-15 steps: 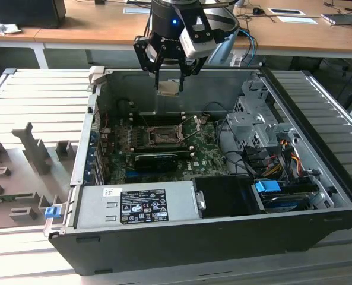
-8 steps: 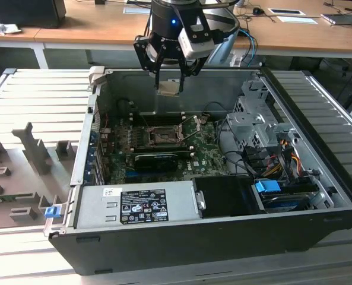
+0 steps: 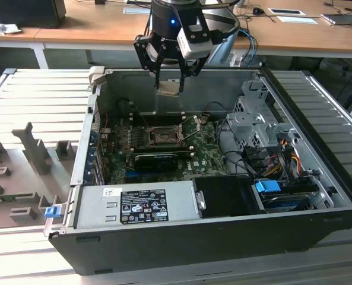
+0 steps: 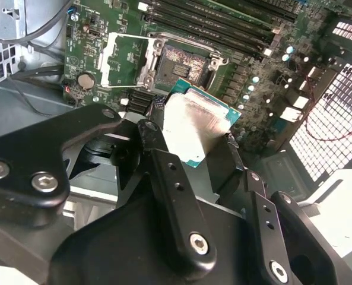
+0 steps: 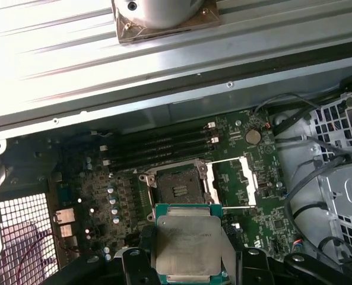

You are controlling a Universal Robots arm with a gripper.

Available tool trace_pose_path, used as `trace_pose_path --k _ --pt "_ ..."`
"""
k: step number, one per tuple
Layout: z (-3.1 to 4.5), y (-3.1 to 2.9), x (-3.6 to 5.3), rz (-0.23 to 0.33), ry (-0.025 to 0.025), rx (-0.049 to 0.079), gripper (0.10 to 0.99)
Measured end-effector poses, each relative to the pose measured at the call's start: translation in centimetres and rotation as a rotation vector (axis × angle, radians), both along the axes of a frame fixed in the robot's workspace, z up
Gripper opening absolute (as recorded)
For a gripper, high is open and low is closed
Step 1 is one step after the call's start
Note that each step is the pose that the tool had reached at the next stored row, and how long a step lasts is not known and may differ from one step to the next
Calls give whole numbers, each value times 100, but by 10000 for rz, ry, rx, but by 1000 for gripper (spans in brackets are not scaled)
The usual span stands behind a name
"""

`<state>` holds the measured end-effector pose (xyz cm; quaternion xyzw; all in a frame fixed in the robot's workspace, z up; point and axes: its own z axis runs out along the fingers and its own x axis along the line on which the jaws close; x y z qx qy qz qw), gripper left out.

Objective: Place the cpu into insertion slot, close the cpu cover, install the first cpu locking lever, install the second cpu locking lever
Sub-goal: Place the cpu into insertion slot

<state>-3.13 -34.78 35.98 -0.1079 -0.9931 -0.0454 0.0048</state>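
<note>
My gripper (image 3: 168,80) hangs above the open computer case, shut on the cpu (image 3: 168,89), a flat pale-silver square chip with a green rim. Both wrist views show the cpu (image 4: 193,122) (image 5: 184,242) pinched by its edges between my black fingers (image 4: 155,154), held level and well above the motherboard. The insertion slot (image 3: 159,135) (image 4: 178,62) (image 5: 177,185) lies bare below, a little further into the case than the chip. The cpu cover (image 4: 106,59) (image 5: 250,178), a thin silver frame, is swung open beside the slot. Thin lever rods (image 3: 190,123) stand up next to the slot.
The case holds a grey power supply (image 3: 137,205) at the front, a metal drive cage (image 3: 253,119) and coloured cables (image 3: 282,157) on the exterior view's right. Memory slots (image 5: 158,148) run behind the slot. Grey fixtures (image 3: 36,148) sit on the ribbed table.
</note>
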Motion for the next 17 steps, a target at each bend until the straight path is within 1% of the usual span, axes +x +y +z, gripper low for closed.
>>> trace_pose_path --k 7,13,14,15,17 --pt "-1 0 0 -292 0 0 529" --pt "-1 0 0 -657 0 -1 529" --pt "-1 0 0 -744 0 0 529" --pt "-3 0 0 -1113 0 -1 529" --pt "-5 0 0 -1471 0 -1 529"
